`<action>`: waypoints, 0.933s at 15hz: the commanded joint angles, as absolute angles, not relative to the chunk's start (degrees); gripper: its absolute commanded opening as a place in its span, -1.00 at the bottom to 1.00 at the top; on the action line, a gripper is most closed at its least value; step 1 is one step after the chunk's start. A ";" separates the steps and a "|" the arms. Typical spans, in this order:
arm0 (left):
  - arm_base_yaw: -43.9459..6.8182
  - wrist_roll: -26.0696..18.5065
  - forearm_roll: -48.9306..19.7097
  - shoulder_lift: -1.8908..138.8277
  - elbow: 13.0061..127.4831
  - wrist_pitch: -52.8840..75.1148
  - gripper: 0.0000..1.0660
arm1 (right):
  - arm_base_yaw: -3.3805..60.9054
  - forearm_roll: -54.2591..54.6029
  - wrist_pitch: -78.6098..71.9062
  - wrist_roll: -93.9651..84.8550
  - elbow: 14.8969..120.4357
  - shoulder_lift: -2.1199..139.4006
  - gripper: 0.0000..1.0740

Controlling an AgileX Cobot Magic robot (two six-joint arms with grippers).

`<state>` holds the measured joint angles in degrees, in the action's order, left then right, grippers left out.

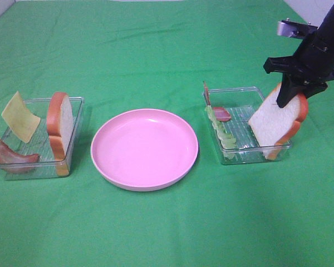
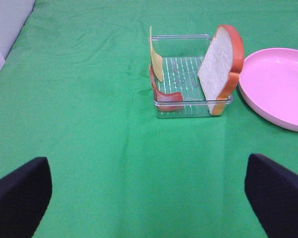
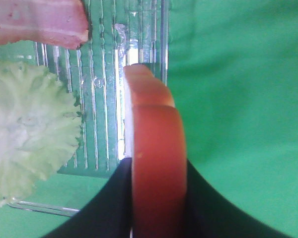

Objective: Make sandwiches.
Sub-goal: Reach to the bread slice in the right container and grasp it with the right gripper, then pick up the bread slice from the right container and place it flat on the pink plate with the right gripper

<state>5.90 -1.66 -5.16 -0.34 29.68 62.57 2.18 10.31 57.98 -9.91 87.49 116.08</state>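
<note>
1. Right wrist view: the right tool (image 3: 156, 208) is clamped across the bread slice (image 3: 156, 148), which stands on edge in the right tray (image 3: 104, 99); only its crust edge shows.
2. The lettuce (image 3: 30, 129) and bacon (image 3: 37, 22) beside it are cut off.
3. The left tool (image 2: 149, 193) gapes wide above the desk (image 2: 89, 124).

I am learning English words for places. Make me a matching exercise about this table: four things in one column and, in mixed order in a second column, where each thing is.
Column 1
1. cheese slice
2. lettuce
3. plate
4. right gripper

Column 2
A. between the left tray and the right tray
B. in the left tray
C. in the right tray
D. closed on a bread slice

Pairs: 1-B, 2-C, 3-A, 4-D
</note>
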 commanded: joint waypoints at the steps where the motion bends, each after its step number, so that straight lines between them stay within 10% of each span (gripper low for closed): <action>1: 6.07 -1.95 -5.10 -1.20 29.51 61.76 0.92 | 2.18 10.20 58.33 -9.63 87.66 116.08 -0.62; 3: 6.07 -2.01 -5.10 -1.20 29.51 61.76 0.92 | 2.18 10.14 60.39 -6.99 87.66 115.97 -1.00; 14: 6.07 -2.06 -5.10 -1.20 29.51 61.76 0.92 | 6.25 26.07 59.64 -4.64 87.66 98.20 -1.00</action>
<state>5.90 -1.89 -5.16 -0.34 29.68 62.57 5.61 24.06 60.10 -3.84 87.49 98.32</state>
